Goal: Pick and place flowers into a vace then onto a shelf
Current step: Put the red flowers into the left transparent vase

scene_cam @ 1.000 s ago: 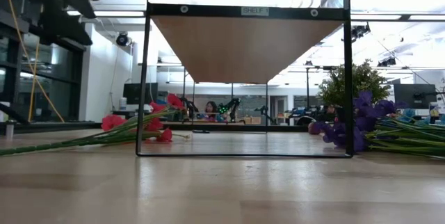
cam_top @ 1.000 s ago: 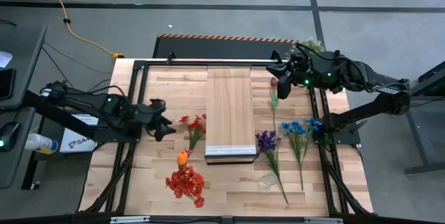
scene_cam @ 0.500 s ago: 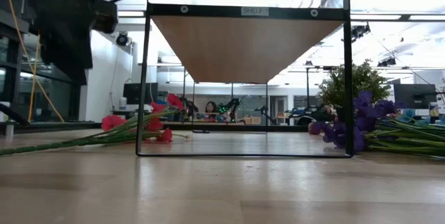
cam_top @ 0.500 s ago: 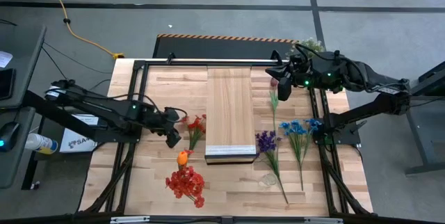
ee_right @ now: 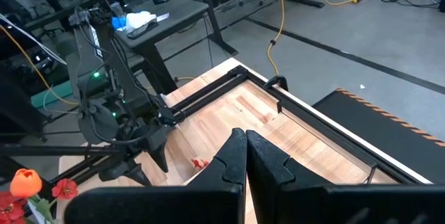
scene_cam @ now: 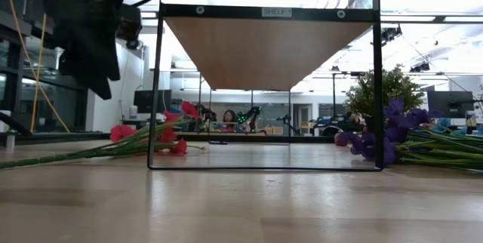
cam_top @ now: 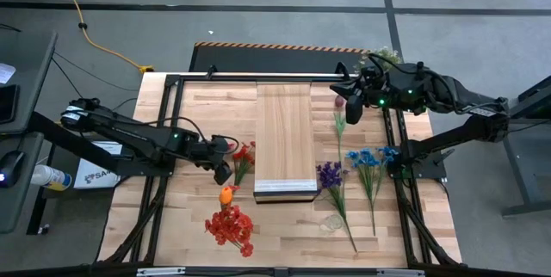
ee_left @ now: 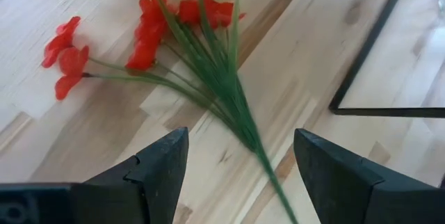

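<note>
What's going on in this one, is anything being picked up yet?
Not yet. The left tool hangs open over the stems of the red flower bunch, which lies flat on the slatted tabletop just left of the shelf. Nothing is gripped. The right tool is shut and empty, raised near the table's far right corner. The purple flowers and blue flowers lie loose on the table, the orange-headed bunch stands upright, and the shelf top is bare.
</note>
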